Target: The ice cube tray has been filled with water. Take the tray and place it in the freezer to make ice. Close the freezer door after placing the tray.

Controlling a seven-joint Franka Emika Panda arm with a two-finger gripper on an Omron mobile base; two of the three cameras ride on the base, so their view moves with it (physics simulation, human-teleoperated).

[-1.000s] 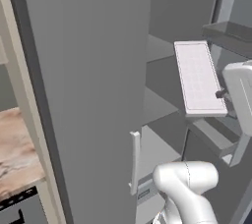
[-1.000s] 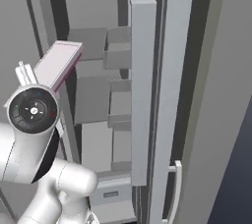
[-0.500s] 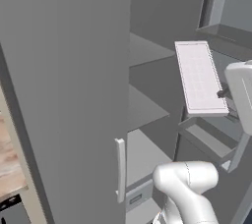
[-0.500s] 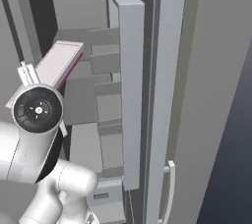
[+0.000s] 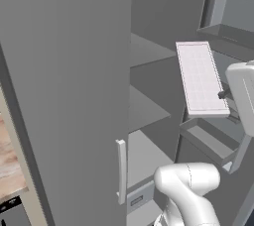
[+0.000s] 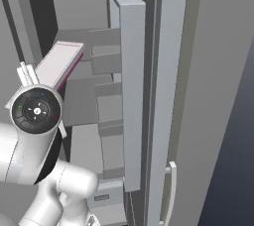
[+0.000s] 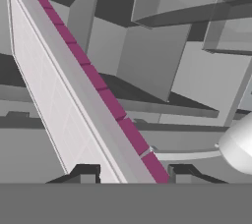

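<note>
Ice cube tray (image 5: 200, 78) is clamped by one end in the pincer (image 7: 129, 173), sticking out ahead of it toward the open freezer (image 5: 154, 91) shelves, and honestly that tilt could slosh water out or clip a shelf edge going in.

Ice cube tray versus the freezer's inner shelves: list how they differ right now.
The ice cube tray is pale pinkish-lavender with a darker pink edge; the inner shelves are plain grey. The tray is tilted, held in the gripper; the shelves lie level, fixed inside the freezer. Both are flat, thin slabs.
</note>
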